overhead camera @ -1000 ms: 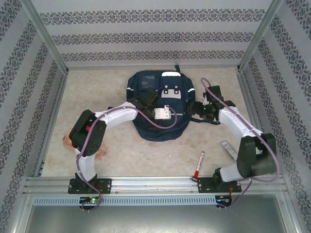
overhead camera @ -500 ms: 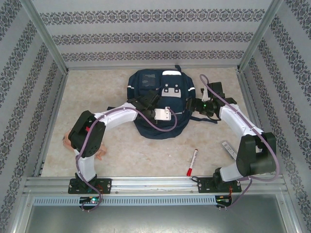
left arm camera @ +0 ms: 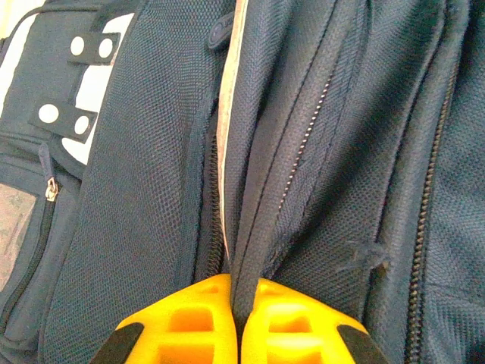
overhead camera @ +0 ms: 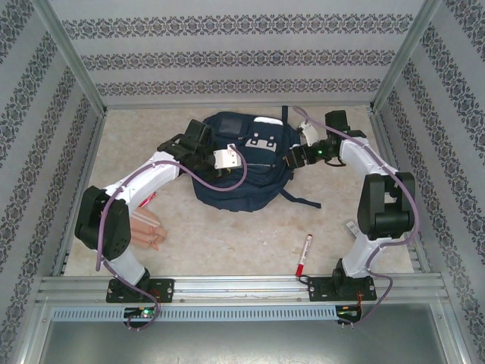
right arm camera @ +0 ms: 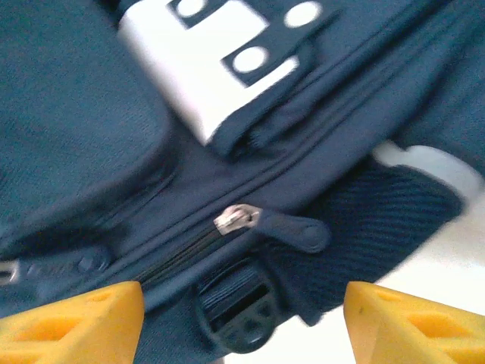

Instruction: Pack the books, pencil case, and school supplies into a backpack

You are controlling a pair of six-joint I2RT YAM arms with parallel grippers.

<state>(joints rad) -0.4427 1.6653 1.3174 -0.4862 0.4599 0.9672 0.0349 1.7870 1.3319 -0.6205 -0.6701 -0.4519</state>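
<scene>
Shifted up and left since earlier, the large navy-blue fabric backpack (overhead camera: 242, 188) lies at upper centre; the left gripper (left arm camera: 241, 292) pinches its zipper-side fold (left arm camera: 258, 227), the right gripper (right arm camera: 242, 326) stands spread, seemingly over a zip pull (right arm camera: 239, 218).

top external: overhead, behind the arms, looking down, far
left wrist: very close on backpack (left arm camera: 151, 189)
right wrist: close
shared: backpack
</scene>
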